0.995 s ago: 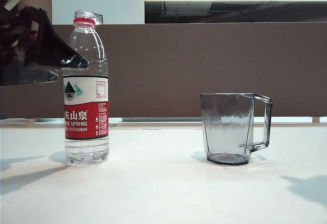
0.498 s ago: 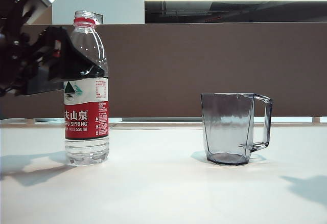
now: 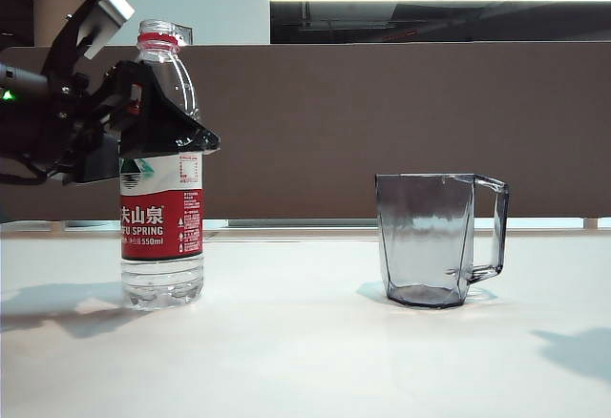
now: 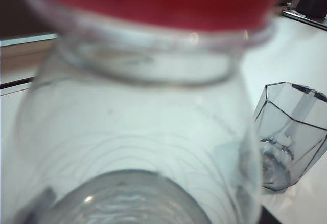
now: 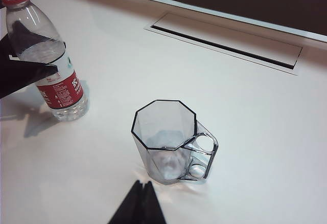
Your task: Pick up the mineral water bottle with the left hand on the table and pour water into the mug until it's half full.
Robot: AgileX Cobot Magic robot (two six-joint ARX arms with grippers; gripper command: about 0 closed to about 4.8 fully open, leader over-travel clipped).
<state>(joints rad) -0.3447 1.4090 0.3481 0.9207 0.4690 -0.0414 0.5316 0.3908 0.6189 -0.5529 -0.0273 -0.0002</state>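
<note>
Bottle (image 3: 161,198) uncapped, mug (image 3: 434,239) empty

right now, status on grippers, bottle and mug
Left gripper open around upright bottle. Right gripper shut, near mug. Nothing between them.

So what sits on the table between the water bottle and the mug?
Nothing: between the mineral water bottle and the mug there is only bare table, as the exterior view and right wrist view show. The open left gripper is at the bottle's upper body.
</note>
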